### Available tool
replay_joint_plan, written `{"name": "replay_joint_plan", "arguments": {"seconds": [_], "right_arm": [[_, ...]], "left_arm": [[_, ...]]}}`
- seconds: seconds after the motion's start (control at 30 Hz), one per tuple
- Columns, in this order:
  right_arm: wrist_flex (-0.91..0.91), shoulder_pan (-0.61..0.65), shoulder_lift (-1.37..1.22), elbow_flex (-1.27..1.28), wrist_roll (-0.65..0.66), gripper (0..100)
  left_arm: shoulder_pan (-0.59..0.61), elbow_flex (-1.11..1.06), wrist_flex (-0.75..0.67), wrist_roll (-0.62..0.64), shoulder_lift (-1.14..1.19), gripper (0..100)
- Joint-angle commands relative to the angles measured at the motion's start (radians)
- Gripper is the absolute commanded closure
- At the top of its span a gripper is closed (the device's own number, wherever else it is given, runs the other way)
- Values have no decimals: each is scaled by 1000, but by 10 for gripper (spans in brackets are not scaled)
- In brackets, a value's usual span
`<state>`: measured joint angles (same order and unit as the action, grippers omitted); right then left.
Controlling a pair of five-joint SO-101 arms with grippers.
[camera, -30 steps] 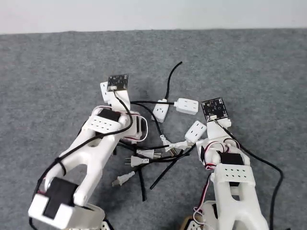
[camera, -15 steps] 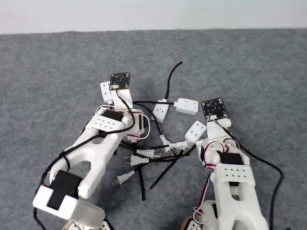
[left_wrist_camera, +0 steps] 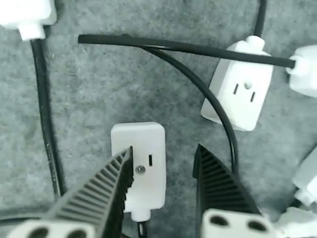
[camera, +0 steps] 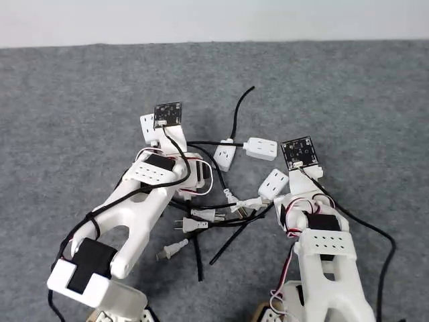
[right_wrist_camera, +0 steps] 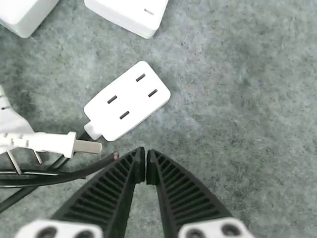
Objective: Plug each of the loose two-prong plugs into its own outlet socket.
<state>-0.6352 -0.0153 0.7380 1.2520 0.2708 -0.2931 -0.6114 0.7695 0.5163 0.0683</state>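
My left gripper (left_wrist_camera: 163, 151) is open and hangs just above a white outlet socket (left_wrist_camera: 138, 166), one finger over its left half and the other to its right. A second socket (left_wrist_camera: 240, 96) lies farther off under a black cord (left_wrist_camera: 188, 48). My right gripper (right_wrist_camera: 145, 166) is shut on nothing, just short of a white socket (right_wrist_camera: 127, 100). A loose white two-prong plug (right_wrist_camera: 49, 143) lies beside that socket, its prongs near the socket's end. From above, several loose plugs (camera: 193, 225) lie tangled between the left arm (camera: 151, 174) and the right arm (camera: 322, 235).
Further white sockets (camera: 261, 147) (camera: 224, 153) and black cords (camera: 238, 114) cross the grey felt between the arms. One more socket (camera: 147, 125) lies beside the left wrist camera. Open felt (camera: 362, 100) lies to the far right and far left.
The left arm has shifted slightly forward and to the right over the socket. The right arm, plugs and sockets have stayed put.
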Motion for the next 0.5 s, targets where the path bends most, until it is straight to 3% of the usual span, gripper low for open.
{"name": "replay_joint_plan", "arguments": {"seconds": [0.0, 0.47], "right_arm": [[22, 8, -2, -12, 12, 989], [22, 8, -1, -12, 12, 989]], "left_arm": [[38, -25, 49, 28, -2, 809], [215, -28, 140, 20, 0, 809]]}}
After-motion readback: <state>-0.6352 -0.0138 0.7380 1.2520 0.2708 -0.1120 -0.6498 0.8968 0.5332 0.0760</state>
